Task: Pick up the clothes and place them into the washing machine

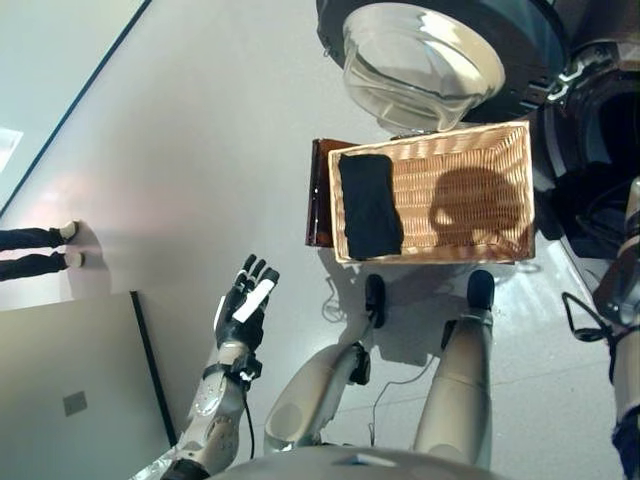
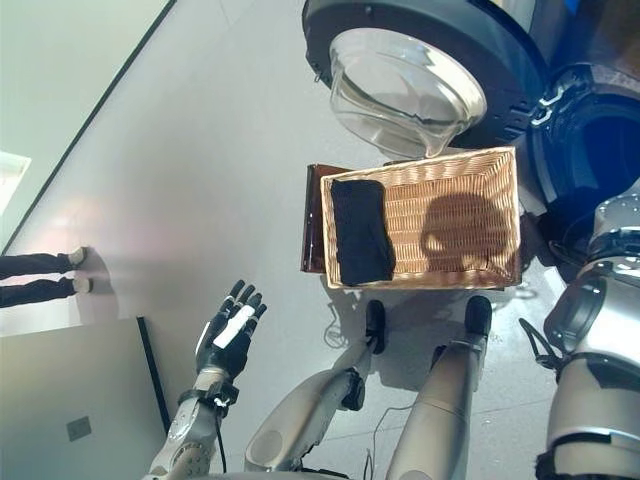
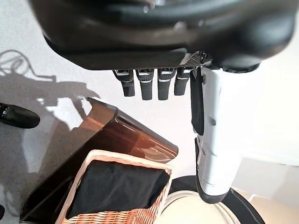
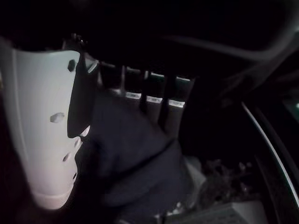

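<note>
Washing machine (image 1: 560,60) fills the upper right of the head views, dark body, door swung open with its clear glass bowl (image 1: 420,65) facing the camera at top centre. Drum opening lies at the right edge, mostly dark.

Wicker basket (image 1: 470,215), centre right, just below the door glass. It sits on a dark brown stand (image 1: 318,190) that shows along the basket's left side. Floor (image 1: 180,150) pale grey, taking the whole left half.

Black garment (image 1: 368,205) folded flat at the left end of the basket, touching the left wall; the remainder of the basket floor shows bare weave. In the left wrist view the same piece (image 3: 117,186) lies in the basket corner.

Second dark garment (image 4: 135,163), seen only in the right wrist view, bunched in the right robot hand (image 4: 140,100): fingers curl down onto the cloth and the white-covered thumb presses its side, so this robot hand is clamped on it, in a very dark space. The right arm reaches to the right edge of the head views, by the drum.

Left robot hand (image 1: 245,300), lower left, held up over the floor, fingers straight and spread, holding nothing, well apart from the basket.

A person's legs and shoes (image 1: 40,250) at the far left edge.
</note>
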### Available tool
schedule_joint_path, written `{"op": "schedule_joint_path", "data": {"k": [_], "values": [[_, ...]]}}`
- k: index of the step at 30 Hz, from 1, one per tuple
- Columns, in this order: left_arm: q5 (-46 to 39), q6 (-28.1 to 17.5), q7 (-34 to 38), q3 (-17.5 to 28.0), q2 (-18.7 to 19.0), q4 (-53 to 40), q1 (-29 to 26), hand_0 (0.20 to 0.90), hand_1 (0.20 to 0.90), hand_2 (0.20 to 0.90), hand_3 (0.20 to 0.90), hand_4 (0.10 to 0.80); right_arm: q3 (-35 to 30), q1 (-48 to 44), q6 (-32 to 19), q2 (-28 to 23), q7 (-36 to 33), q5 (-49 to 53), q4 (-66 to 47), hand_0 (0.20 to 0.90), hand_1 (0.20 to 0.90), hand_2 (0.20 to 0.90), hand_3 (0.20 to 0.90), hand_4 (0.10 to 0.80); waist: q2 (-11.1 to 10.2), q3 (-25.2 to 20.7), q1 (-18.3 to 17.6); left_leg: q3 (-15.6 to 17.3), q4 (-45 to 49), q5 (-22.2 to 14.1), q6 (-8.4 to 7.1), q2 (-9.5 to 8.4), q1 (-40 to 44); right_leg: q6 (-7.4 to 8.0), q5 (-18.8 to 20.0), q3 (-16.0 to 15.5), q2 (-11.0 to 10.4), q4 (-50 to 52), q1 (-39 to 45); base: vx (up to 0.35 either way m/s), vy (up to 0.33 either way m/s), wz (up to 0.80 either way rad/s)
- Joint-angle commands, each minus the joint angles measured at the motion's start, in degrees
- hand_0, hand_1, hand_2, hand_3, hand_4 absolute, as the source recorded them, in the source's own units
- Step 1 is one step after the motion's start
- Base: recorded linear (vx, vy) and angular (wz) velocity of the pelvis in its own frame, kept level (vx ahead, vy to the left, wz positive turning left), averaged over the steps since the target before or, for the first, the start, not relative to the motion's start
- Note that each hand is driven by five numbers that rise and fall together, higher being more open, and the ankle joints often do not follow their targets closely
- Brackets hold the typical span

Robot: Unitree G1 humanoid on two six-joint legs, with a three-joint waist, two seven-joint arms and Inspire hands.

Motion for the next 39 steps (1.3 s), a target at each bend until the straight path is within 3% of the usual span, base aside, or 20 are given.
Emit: {"op": "schedule_joint_path", "data": {"k": [1, 18, 23, 24, 33, 39], "values": [[-0.85, -3.9, 0.28, 1.43, -0.18, -3.38, 0.41, 0.9, 0.9, 0.9, 0.9, 0.8, 8.1, -3.11, -3.49, -9.27, -0.86, -6.28, -7.23, 0.9, 0.9, 0.9, 0.9, 0.8, 5.9, 0.79, -2.23, -0.21, -0.45, -3.54, -5.15, 1.48, 1.44, -2.72, -0.06, -0.74, 1.66, -11.32, 7.77, -0.011, 0.033, -0.03], [-0.23, -3.78, 0.84, 3.26, 0.23, -3.85, 1.89, 0.9, 0.9, 0.9, 0.9, 0.8, 7.92, -0.85, 0.18, -8.8, -7.05, -12.93, -6.07, 0.9, 0.9, 0.9, 0.9, 0.8, 5.02, -0.85, -1.62, -0.18, -0.45, -3.81, -4.55, 1.07, 2.83, -2.49, 0.91, -1.31, 0.97, -14.14, 10.9, -0.002, 0.009, -0.01], [0.46, -3.82, 0.77, 4.2, 0.91, -4.31, 2.56, 0.9, 0.9, 0.9, 0.9, 0.8, 11.78, -0.73, 6.86, -9.94, -9.77, -20.66, -1.99, 0.9, 0.9, 0.9, 0.9, 0.8, 4.11, -0.96, -1.18, 0.11, -0.4, -3.86, -4.46, 1.24, 3.03, -2.44, 1.58, -1.51, 0.94, -15.18, 11.59, -0.006, 0.001, 0.0], [0.66, -3.87, 0.63, 4.56, 1.1, -4.34, 2.75, 0.9, 0.9, 0.9, 0.9, 0.8, 14.5, -0.62, 10.67, -10.94, -9.98, -25.34, -0.14, 0.9, 0.9, 0.9, 0.9, 0.8, 3.65, -0.79, -1.06, 0.2, -0.33, -3.85, -4.43, 1.29, 3.21, -2.4, 1.58, -1.61, 0.85, -14.98, 11.66, 0.0, 0.0, 0.0], [0.64, -5.07, -0.11, 6.6, 1.72, -5.36, 2.68, 0.9, 0.9, 0.9, 0.9, 0.8, 24.49, 0.88, 21.62, -9.94, -12.81, -45.09, 5.01, 0.9, 0.9, 0.9, 0.9, 0.8, 0.73, 1.31, -0.73, 0.42, 2.92, -4.81, -3.95, 1.31, 1.77, -2.29, 2.92, -1.98, 0.53, -15.58, 12.49, -0.033, 0.001, -0.03], [1.02, -6.0, 0.56, 7.96, 1.58, -5.93, 2.18, 0.9, 0.9, 0.9, 0.9, 0.8, 24.1, 2.95, 22.51, -7.07, -12.99, -47.83, 5.92, 0.9, 0.9, 0.9, 0.9, 0.8, -1.02, 1.7, -0.08, 0.4, 4.53, -4.97, -3.71, 1.4, 0.35, -2.17, 4.39, -2.6, 0.36, -16.95, 13.18, -0.019, 0.013, 0.07]]}}
